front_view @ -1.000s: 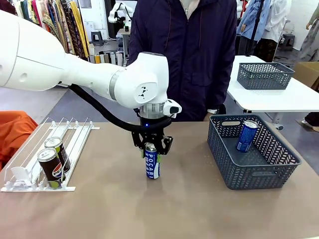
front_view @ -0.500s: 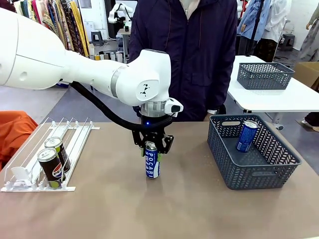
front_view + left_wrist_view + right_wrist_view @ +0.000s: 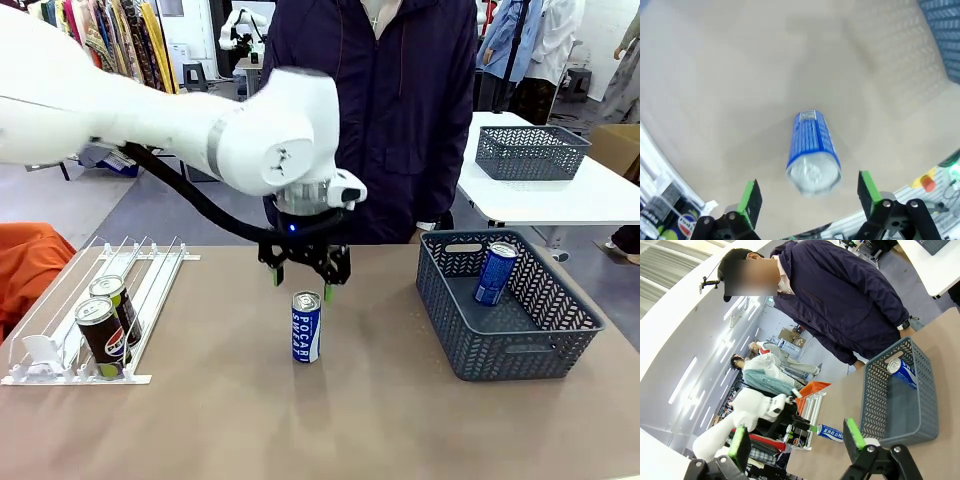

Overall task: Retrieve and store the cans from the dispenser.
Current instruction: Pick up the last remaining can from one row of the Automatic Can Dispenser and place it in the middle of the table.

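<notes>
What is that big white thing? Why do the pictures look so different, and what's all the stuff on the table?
The big white thing is a robot arm. Its grabbing part, the left end effector, has two fingers with green pads. It hangs open just above a blue can standing on the brown table, holding nothing.

One picture comes from a camera on the robot's side, looking across at a person at the far side. Another comes from a camera on that arm's wrist, looking down on the same can. The last comes from the other arm's wrist; its right end effector is open and holds nothing too.

On the table's left is a white rack with two black cans. On the right, a grey basket has another blue can leaning inside.
</notes>
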{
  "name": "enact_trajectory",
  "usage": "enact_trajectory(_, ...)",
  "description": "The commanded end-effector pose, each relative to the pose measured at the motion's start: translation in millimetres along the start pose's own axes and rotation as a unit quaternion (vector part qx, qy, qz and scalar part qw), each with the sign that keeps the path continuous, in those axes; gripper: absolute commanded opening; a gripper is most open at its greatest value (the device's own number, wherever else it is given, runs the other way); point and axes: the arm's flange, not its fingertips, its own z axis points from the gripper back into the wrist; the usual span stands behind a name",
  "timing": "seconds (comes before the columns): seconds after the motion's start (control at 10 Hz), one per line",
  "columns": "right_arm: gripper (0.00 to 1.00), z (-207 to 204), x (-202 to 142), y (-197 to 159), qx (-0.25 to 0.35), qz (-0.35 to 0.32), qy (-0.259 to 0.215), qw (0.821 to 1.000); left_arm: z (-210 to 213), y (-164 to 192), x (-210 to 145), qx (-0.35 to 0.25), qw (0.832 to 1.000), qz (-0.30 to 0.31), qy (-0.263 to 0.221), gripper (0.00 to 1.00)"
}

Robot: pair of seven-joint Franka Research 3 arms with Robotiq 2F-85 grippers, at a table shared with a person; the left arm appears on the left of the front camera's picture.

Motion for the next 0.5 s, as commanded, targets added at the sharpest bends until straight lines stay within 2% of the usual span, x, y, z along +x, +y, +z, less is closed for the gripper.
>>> enact_trajectory(0.0, 1.00, -3.1, 3.5, 1.4, 0.012, 0.012, -0.010, 1.000, 53.2, 29.2, -55.3, -0.019, 0.999, -0.002, -0.036, 1.00)
enact_trajectory(0.2, 1.00, -3.1, 3.5, 1.4, 0.012, 0.012, -0.010, 1.000, 122.1, 91.9, -105.9, -0.076, 0.995, -0.007, -0.064, 1.00)
enact_trajectory(0.3, 1.00, -3.1, 3.5, 1.4, 0.012, 0.012, -0.010, 1.000, 141.5, 130.6, -126.2, -0.105, 0.989, 0.039, -0.100, 1.00)
enact_trajectory(0.4, 1.00, -3.1, 3.5, 1.4, 0.012, 0.012, -0.010, 1.000, 158.9, 184.9, -151.1, -0.159, 0.976, 0.075, -0.128, 1.00)
